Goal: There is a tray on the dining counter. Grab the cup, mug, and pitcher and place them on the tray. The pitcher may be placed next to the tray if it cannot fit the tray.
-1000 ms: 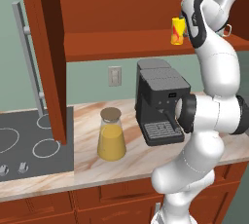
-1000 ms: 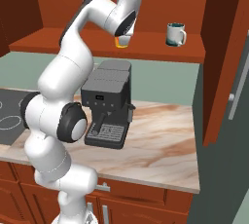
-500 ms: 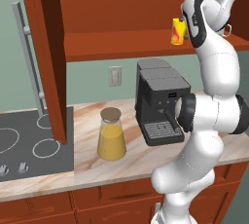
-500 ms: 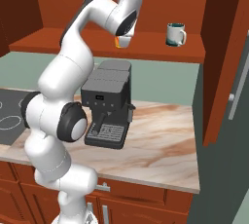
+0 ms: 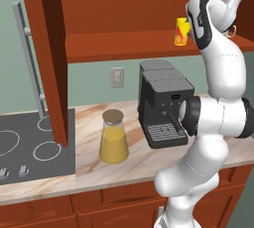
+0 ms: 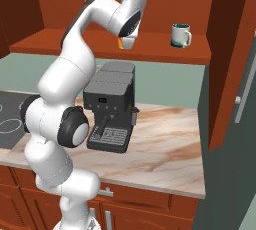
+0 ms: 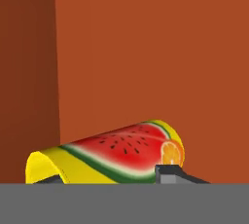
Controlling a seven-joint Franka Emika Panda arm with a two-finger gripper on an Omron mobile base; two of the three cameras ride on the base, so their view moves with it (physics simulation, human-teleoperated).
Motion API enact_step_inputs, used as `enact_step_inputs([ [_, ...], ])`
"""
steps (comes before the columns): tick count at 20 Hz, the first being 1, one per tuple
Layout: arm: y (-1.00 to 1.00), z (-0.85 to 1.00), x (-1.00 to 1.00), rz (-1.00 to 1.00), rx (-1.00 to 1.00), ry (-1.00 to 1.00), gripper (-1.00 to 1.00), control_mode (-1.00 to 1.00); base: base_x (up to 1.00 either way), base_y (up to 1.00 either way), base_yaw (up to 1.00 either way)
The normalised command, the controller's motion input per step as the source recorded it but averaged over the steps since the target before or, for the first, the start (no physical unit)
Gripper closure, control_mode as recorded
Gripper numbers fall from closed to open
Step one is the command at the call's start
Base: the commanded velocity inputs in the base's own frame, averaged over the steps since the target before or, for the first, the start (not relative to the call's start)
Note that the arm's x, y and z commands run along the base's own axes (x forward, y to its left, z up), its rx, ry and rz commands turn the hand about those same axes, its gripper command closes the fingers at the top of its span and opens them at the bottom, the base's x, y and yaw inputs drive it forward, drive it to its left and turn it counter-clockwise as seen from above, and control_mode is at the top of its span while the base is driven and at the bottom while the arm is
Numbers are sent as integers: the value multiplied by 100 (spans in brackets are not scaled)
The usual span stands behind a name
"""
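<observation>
My pincer (image 7: 109, 180) is high up at the shelf (image 5: 124, 46), and its two dark tips stand on both sides of the cup (image 7: 112, 152). One finger tip (image 7: 168, 171) is just against the cup's end. The other tip is almost hidden at the bottom of the hand view. If the tips already press the cup or only stand around it, I cannot tell.

I count one cup, one mug, one pitcher and one coffee machine.

The cup is yellow with a watermelon picture. It stands upright on the shelf, near its front edge. Close behind it is the brown back wall of the cabinet, and the side walls are well away.

The mug (image 6: 180, 35) stands on the same shelf, to the right and well apart from the cup, with free shelf between them. Its handle points right.

Under the shelf, the coffee machine (image 5: 163, 103) stands on the counter (image 5: 89, 167), at the far side by the wall. Left of it the pitcher (image 5: 114, 138) stands upright with its lid on, near the stovetop (image 5: 30, 147). Bare counter lies in front of both. An open cabinet door (image 5: 49, 58) hangs above the stovetop's right edge.
</observation>
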Motion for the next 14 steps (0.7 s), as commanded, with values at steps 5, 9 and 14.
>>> enact_step_inputs([
  [5, 0, 0, -3, 0, 0, -2, 100, -100, 0, 0, 0],
  [9, 0, -4, -24, 0, 0, -8, 100, -100, 0, 0, 0],
  [14, 0, -1, -33, 0, 0, -9, 100, -100, 0, 0, 0],
])
